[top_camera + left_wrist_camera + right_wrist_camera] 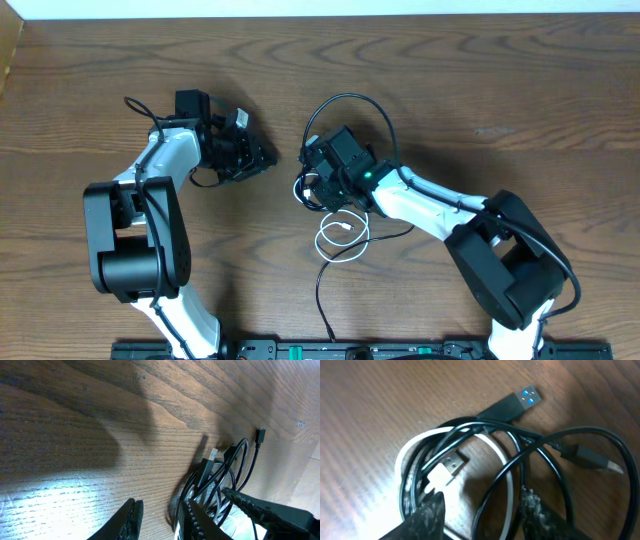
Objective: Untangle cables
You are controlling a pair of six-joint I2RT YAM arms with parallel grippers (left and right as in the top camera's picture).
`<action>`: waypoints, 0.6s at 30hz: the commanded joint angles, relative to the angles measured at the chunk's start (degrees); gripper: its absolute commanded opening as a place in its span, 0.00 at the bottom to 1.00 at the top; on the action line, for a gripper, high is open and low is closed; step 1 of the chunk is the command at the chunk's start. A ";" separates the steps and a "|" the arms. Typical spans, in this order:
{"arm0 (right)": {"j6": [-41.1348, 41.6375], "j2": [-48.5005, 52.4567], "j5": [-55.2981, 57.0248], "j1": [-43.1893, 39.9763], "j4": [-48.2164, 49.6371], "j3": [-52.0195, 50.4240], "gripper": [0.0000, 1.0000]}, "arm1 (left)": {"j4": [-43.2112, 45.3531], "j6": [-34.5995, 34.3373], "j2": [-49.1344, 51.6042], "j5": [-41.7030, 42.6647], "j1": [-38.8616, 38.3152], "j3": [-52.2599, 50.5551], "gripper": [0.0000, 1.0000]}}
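The cables lie tangled in the middle of the table. In the right wrist view the black cable (pixel 547 455) loops over the white cable (pixel 507 467); a white plug (pixel 442 472) and a black USB plug (pixel 512 404) lie among the strands. My right gripper (pixel 482 510) is open over the tangle, with black and white strands lying between its fingers. From overhead, the white cable (pixel 342 237) coils just below the right gripper (pixel 310 183) and the black cable (pixel 352 99) arcs above it. My left gripper (pixel 162 512) is open over bare wood, left of the bundle (pixel 220 477).
The wooden table (pixel 520 90) stretches wide on all sides. A black strand (pixel 322 300) runs from the coil toward the front edge. The two arms' heads sit close together, the left gripper (pixel 262 158) a short gap from the right one. The right arm's finger (pixel 265 507) shows beside the bundle.
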 commanded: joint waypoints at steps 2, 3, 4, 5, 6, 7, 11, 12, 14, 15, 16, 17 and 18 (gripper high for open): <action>-0.70 -5.86 -4.63 0.02 0.00 1.31 0.46 | -0.24 0.59 -1.29 0.94 -0.13 0.50 0.31; -0.70 -6.67 -4.76 0.02 -0.39 1.31 0.45 | -0.24 0.59 -1.29 0.94 -0.13 0.50 0.31; -0.66 -7.30 -4.87 0.04 -0.94 1.31 0.45 | -0.24 0.59 -1.29 0.94 -0.13 0.50 0.31; -0.39 -7.69 -5.46 0.09 -1.60 1.31 0.45 | -0.24 0.59 -1.29 0.94 -0.13 0.50 0.31; -0.28 -7.74 -6.40 0.22 -2.32 1.31 0.45 | -0.24 0.59 -1.29 0.94 -0.13 0.50 0.31; -0.28 -7.72 -7.34 0.44 -3.15 1.29 0.45 | -0.24 0.59 -1.29 0.94 -0.13 0.50 0.31; -0.28 -6.54 -7.98 1.66 -6.03 0.61 0.44 | -0.26 0.59 -1.29 0.94 -0.13 0.50 0.33; -0.28 -5.99 -7.96 2.12 -6.23 0.44 0.43 | -0.26 0.59 -1.29 0.92 -0.13 0.50 0.35; -0.31 -4.85 -7.91 2.95 -6.27 0.11 0.41 | -0.26 0.57 -1.29 0.92 -0.13 0.50 0.35; -0.31 -4.09 -7.76 3.39 -6.27 0.07 0.39 | -0.26 0.57 -1.29 0.92 -0.13 0.50 0.36; -0.31 -3.28 -7.67 3.82 -6.25 0.07 0.37 | -0.31 0.57 -1.29 0.92 -0.13 0.50 0.36; -0.31 -2.36 -7.45 4.26 -6.16 0.07 0.36 | -0.44 0.57 -1.29 0.92 -0.13 0.50 0.36; -0.31 -1.73 -7.26 4.52 -6.08 0.07 0.33 | -0.50 0.57 -1.29 0.92 -0.13 0.50 0.36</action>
